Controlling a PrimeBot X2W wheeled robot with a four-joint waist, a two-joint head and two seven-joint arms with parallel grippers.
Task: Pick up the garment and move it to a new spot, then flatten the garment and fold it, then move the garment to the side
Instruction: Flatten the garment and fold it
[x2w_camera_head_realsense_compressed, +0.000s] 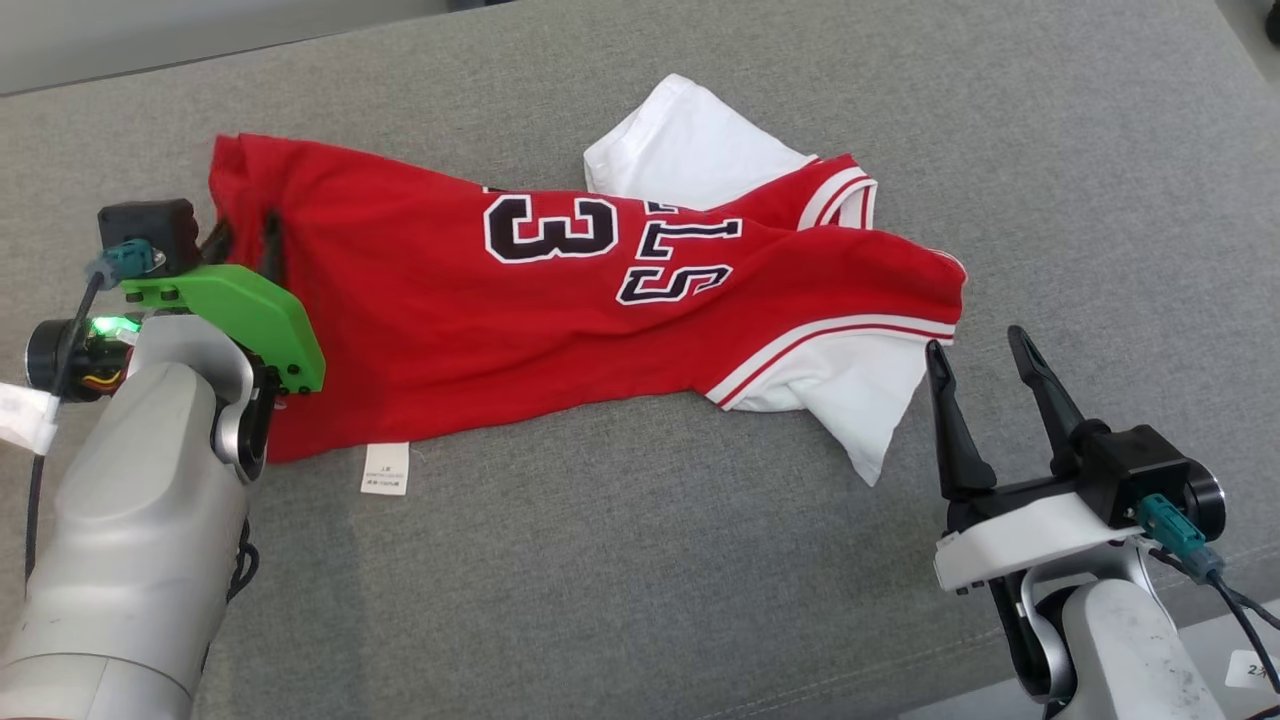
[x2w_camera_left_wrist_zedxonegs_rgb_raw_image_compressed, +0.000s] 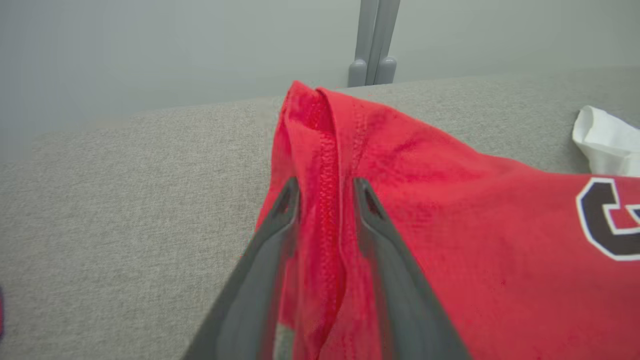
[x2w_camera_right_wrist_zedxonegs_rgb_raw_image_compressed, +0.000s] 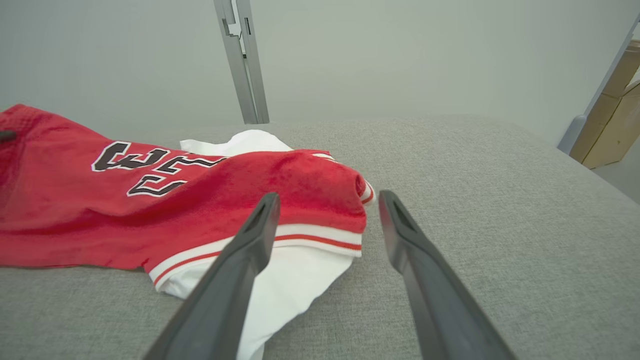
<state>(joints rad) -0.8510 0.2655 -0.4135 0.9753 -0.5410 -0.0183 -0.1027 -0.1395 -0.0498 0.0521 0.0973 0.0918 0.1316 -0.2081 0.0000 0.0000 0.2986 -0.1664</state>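
Your left gripper (x2w_camera_left_wrist_zedxonegs_rgb_raw_image_compressed: 326, 192) straddles a raised fold at the jersey's (x2w_camera_head_realsense_compressed: 450, 330) left end, fingers partly apart; you cannot tell whether they pinch it. Your right gripper (x2w_camera_head_realsense_compressed: 985, 355) stands wide apart, empty, just beside the white sleeve (x2w_camera_head_realsense_compressed: 860, 415). The jersey lies crumpled across the grey cushion (x2w_camera_head_realsense_compressed: 640, 580).

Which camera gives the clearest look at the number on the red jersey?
Head view: the number on the jersey faces the camera from above. Right wrist view catches it small and slanted; left wrist view crops it at the frame's edge.
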